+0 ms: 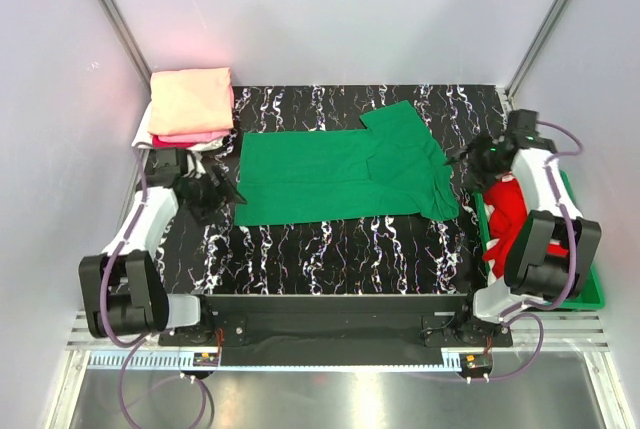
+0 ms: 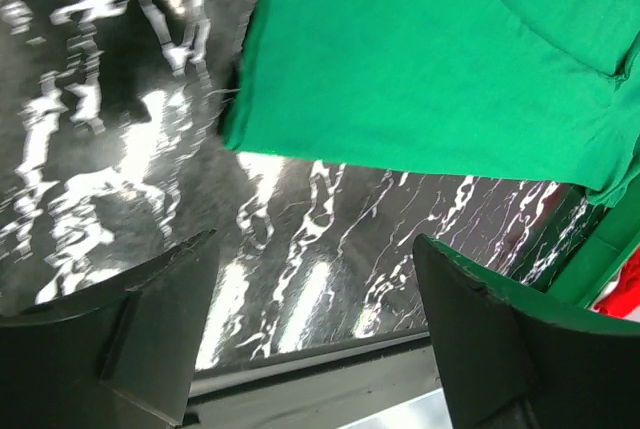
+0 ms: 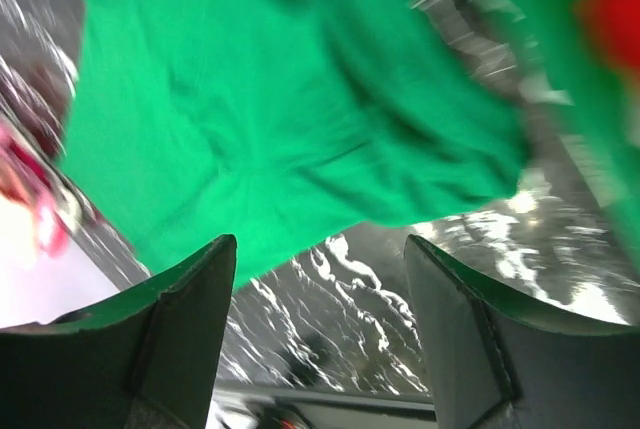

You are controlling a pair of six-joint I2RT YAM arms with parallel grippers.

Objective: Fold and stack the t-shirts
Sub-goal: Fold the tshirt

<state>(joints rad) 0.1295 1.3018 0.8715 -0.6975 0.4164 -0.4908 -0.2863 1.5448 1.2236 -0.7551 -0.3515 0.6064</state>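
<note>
A bright green t-shirt (image 1: 345,171) lies spread flat across the black marbled table, its far sleeve folded up at the back right. It also shows in the left wrist view (image 2: 430,59) and the right wrist view (image 3: 280,99). A folded stack with a salmon-peach t-shirt (image 1: 190,99) on top, hot pink (image 1: 190,137) and white (image 1: 150,139) below, sits at the back left. A red t-shirt (image 1: 505,214) lies in the bin at right. My left gripper (image 1: 222,192) is open and empty beside the green shirt's left edge. My right gripper (image 1: 462,157) is open and empty at its right edge.
A rigid green plastic bin (image 1: 592,294) stands at the table's right edge, beside my right arm. White enclosure walls with metal posts (image 1: 110,19) close in the back and sides. The table's front edge (image 1: 340,299) runs just ahead of the arm bases.
</note>
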